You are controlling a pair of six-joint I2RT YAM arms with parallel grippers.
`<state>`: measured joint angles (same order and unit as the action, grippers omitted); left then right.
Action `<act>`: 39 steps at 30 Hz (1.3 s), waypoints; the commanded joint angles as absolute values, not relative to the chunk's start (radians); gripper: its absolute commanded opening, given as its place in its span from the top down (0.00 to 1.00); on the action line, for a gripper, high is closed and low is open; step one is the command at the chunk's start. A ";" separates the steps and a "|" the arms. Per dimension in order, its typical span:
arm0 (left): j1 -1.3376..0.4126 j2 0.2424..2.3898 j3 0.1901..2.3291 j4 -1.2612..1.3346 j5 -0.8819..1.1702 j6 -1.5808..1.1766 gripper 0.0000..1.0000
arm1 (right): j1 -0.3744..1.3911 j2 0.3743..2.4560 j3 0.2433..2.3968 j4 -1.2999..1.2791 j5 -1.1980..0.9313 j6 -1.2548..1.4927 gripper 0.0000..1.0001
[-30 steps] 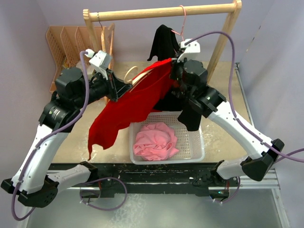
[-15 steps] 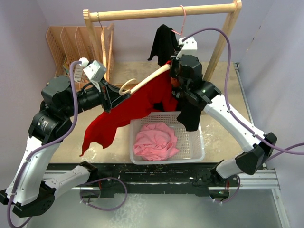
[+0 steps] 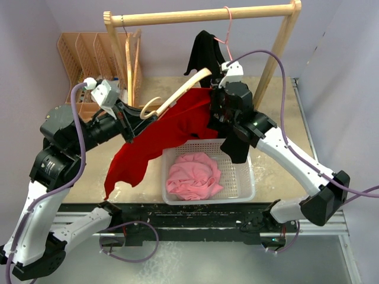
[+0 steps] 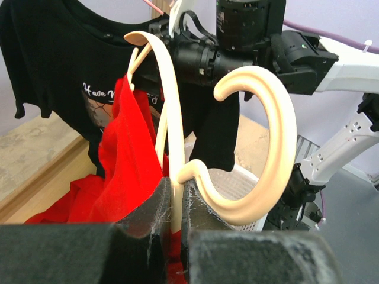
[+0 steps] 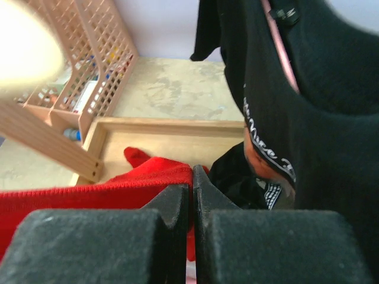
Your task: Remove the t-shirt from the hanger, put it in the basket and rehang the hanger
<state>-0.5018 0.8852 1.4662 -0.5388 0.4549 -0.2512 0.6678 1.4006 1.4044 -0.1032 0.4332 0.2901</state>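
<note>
A red t-shirt [image 3: 169,133] hangs stretched between my two arms above the table. A cream plastic hanger [image 3: 177,94] sticks out of it, one arm bare and pointing up right. My left gripper [image 3: 131,118] is shut on the hanger's neck [image 4: 173,195] just below its hook [image 4: 269,148]. My right gripper [image 3: 213,109] is shut on the red shirt. In the left wrist view the red shirt [image 4: 124,171] drapes off the hanger's left side.
A black t-shirt [image 3: 204,50] hangs on a pink hanger from the wooden rail [image 3: 201,15]. A white basket [image 3: 240,189] holding a pink garment [image 3: 194,176] sits below the red shirt. A tan slotted rack [image 3: 80,56] stands at back left.
My left gripper has pulled the hanger left and up, and one hanger arm has come out of the red shirt. My right gripper holds the shirt at about the same place.
</note>
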 commanded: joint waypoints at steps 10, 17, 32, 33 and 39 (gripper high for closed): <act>-0.498 1.040 1.530 -0.233 0.162 -0.416 1.00 | 0.727 1.293 1.341 0.035 0.152 0.209 1.00; -0.499 1.139 1.535 -0.149 0.083 -0.465 1.00 | 0.832 1.319 1.378 -0.042 0.063 0.127 0.95; -0.499 1.195 1.491 0.005 -0.012 -0.500 1.00 | 0.953 1.199 1.069 -0.120 -0.286 0.067 1.00; -0.499 1.200 1.491 0.006 -0.010 -0.505 1.00 | 0.959 1.195 1.053 -0.121 -0.281 0.075 1.00; -0.499 1.236 1.495 0.045 -0.036 -0.531 1.00 | 0.966 1.173 0.972 -0.105 -0.261 0.114 1.00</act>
